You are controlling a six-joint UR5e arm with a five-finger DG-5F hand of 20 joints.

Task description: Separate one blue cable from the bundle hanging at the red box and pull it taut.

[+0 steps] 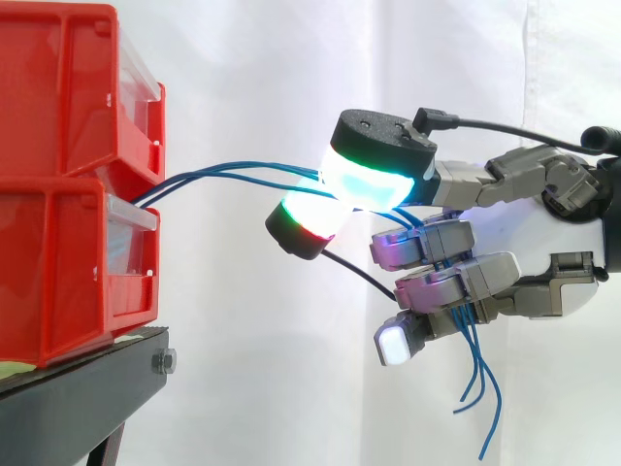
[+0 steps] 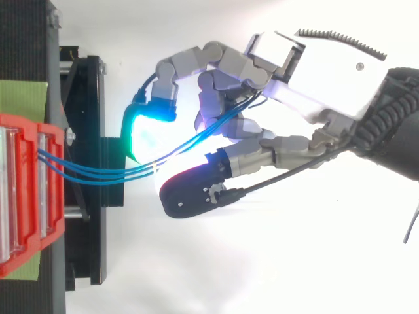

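Two red bins [image 1: 68, 194] stand stacked at the left on the black stand [image 1: 87, 388]. A bundle of thin blue cables [image 1: 233, 175] leaves the gap between the bins and runs right, nearly level, into my hand [image 1: 524, 223]. The fingers curl round the cables, with a cyan-green pad [image 1: 364, 180] above them and a red-rimmed pad [image 1: 306, 221] below. Loose cable ends [image 1: 480, 388] dangle under the hand. From above, three cables [image 2: 98, 171] leave the red bin [image 2: 26, 190] spread apart, meet near the glowing pad, and pass together into the curled fingers of the hand [image 2: 308, 65].
The black stand's frame [image 2: 85, 196] juts out toward the hand below the cables. A green strip [image 2: 23, 98] lies on the stand behind the bins. A white curtain [image 1: 291, 408] hangs behind the work, with open air under the hand.
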